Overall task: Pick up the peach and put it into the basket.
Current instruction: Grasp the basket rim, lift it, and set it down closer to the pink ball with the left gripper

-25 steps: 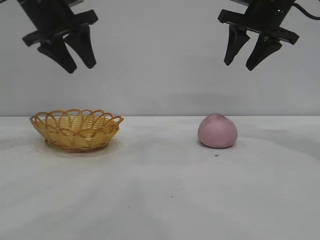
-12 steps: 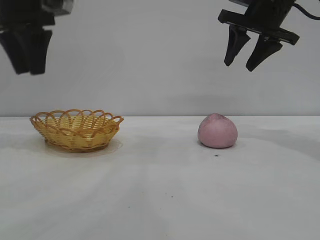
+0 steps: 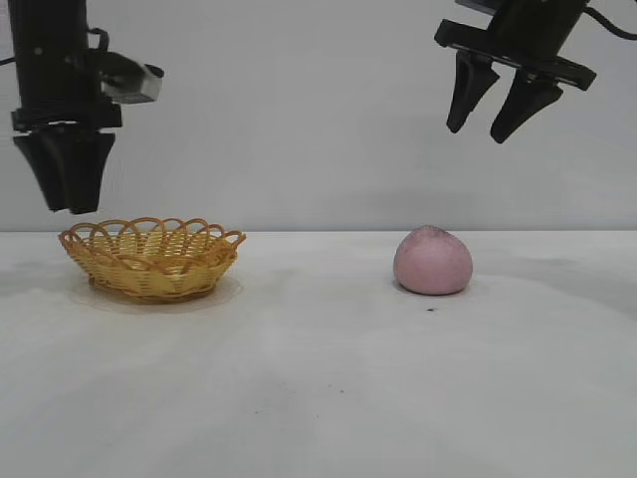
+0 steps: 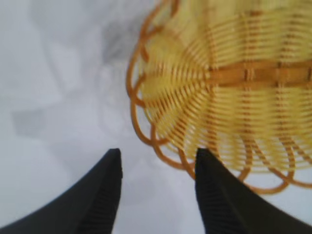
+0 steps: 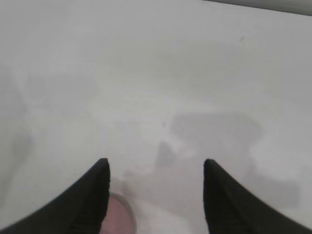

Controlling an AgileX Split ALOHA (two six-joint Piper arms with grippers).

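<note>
- Right tool (image 3: 485, 118): poised high above the peach (image 3: 433, 261), jaws parted, grasping nothing; pointing obliquely down.
- Left tool (image 3: 62, 189): pointing straight down, just above the outer rim of the basket (image 3: 151, 259); jaws parted and empty in the left wrist view (image 4: 157, 181).
- Peach: resting on the surface (image 3: 318, 378), well apart from the basket; only its edge shows in the right wrist view (image 5: 119, 214).
- Advised technique: lower the right tool centred over the fruit, closing at its widest girth; a round body may roll if touched off-centre.
- Change from earlier frames: left tool has descended and turned vertical; right tool, peach and basket unmoved.
</note>
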